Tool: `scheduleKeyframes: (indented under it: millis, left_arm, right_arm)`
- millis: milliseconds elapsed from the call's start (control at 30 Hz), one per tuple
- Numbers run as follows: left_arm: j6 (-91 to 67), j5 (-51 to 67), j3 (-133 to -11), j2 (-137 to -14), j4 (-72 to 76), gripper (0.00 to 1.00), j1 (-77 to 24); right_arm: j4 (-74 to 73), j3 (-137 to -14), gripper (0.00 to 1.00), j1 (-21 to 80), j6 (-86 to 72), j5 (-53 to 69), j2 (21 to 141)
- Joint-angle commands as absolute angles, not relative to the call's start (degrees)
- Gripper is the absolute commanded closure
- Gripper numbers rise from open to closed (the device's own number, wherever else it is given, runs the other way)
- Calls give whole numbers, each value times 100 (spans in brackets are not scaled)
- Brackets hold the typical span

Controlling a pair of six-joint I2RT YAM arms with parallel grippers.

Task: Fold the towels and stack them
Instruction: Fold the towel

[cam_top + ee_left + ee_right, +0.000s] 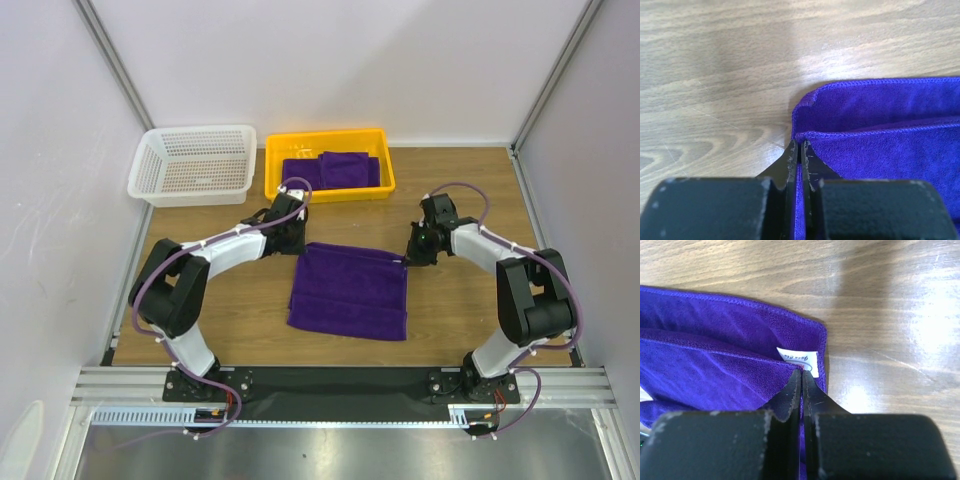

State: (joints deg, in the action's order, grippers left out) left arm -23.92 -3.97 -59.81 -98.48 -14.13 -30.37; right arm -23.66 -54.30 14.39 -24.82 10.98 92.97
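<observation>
A deep purple terry towel lies flat in the middle of the pale brown wooden table, between the two arms and just on the near side of the yellow plastic tray. From above it is a near-square shape, doubled over. The upper layer stops a little short of the far edge, so a narrow strip of the lower layer shows along that side. Its pile is soft and looped, with a few shallow creases running across it, and a neatly stitched hem runs around the border. A small white label sits at the far right corner.

The left gripper is at the towel's far left corner. In the left wrist view its black fingers are pressed together on the hemmed edge of the upper layer, with a sliver of purple cloth caught between them. The right gripper is at the far right corner. Its fingers are likewise closed tight, pinching the upper layer's corner right beside the label.

Inside the tray lie more folded purple towels, side by side and partly overlapping; how many there are cannot be told. A white plastic mesh basket stands just beside the tray on its left.
</observation>
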Motion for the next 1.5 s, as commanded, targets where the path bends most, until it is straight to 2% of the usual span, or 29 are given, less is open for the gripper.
scheduleKeyframes:
  millis: [0, 200, 1033, 1467]
  left_arm:
    - [-2321, -615, -6319, -9475, -1397, 94, -3032]
    - [-2241, -589, -6433, -9299, -1301, 95, -3032]
    - [-2030, -720, -7207, -10687, -1019, 95, -3032]
    - [-1951, -791, -7558, -11284, -993, 90, -3032]
  right_arm:
    - [-2496, -5686, 100, 1433, -2531, 906, 8886]
    - [-2496, -5748, 100, 1424, -2523, 651, 8570]
    - [-2162, -5739, 100, 1292, -2408, 290, 9474]
    - [-2285, -5880, 100, 1222, -2373, 9, 9633]
